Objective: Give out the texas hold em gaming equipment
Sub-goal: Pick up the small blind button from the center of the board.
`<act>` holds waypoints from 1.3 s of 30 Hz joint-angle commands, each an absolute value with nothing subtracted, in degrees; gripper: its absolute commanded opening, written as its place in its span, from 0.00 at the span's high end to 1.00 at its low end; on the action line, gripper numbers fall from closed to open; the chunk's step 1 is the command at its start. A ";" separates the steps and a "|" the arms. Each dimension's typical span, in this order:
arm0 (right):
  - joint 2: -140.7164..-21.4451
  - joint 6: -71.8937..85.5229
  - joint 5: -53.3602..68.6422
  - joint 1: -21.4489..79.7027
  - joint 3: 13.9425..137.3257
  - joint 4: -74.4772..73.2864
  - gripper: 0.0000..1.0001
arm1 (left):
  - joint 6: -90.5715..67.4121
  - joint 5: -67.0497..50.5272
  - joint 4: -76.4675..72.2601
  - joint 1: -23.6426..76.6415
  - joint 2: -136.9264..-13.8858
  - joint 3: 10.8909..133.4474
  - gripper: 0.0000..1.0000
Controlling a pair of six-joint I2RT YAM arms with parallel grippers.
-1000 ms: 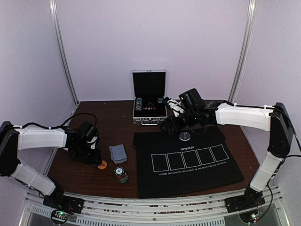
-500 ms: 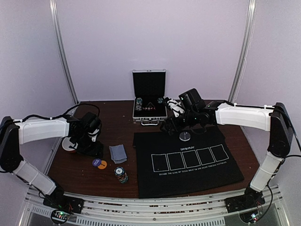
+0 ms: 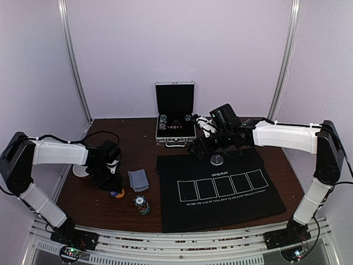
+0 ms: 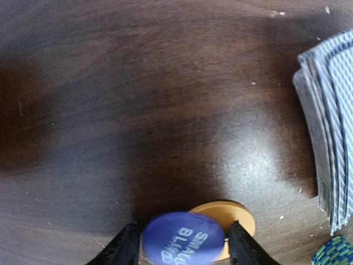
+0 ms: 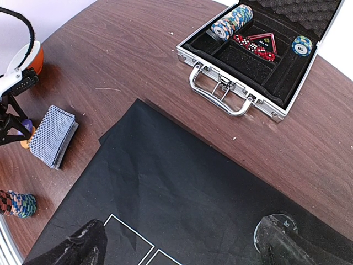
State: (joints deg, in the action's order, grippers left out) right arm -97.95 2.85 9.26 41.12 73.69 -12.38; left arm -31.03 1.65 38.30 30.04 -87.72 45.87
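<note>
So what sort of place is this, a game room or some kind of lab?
Likely a robot lab booth staged for poker: bare walls around a wooden table, left arm and right arm bolted at its near edge, black poker mat by an open chip case.

**L pinching low, R wide open**

Our L arm folds in low at the table's left side, wrist tipped down. The L gripper has both fingers against opposite edges of a purple disc. Our R arm has its elbow high, forearm approx. level, reaching toward centre. The R gripper hovers w/ jaws spread wide.
</note>
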 commanded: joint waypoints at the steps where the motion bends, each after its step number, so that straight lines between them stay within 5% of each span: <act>1: -97.28 3.38 9.66 41.40 73.48 -13.11 0.03 | -33.16 1.95 36.55 29.84 -85.76 41.07 0.48; 25: -95.62 3.43 9.36 42.19 73.65 -13.35 0.03 | -33.92 -0.23 37.74 31.82 -80.68 40.70 0.81; 34: -95.87 3.44 9.66 42.19 74.25 -13.83 0.03 | -33.36 4.75 41.37 31.86 -80.95 43.56 1.00; 39: -95.86 3.44 9.59 42.19 74.93 -14.44 0.03 | -32.84 8.82 43.42 31.87 -80.75 45.61 1.00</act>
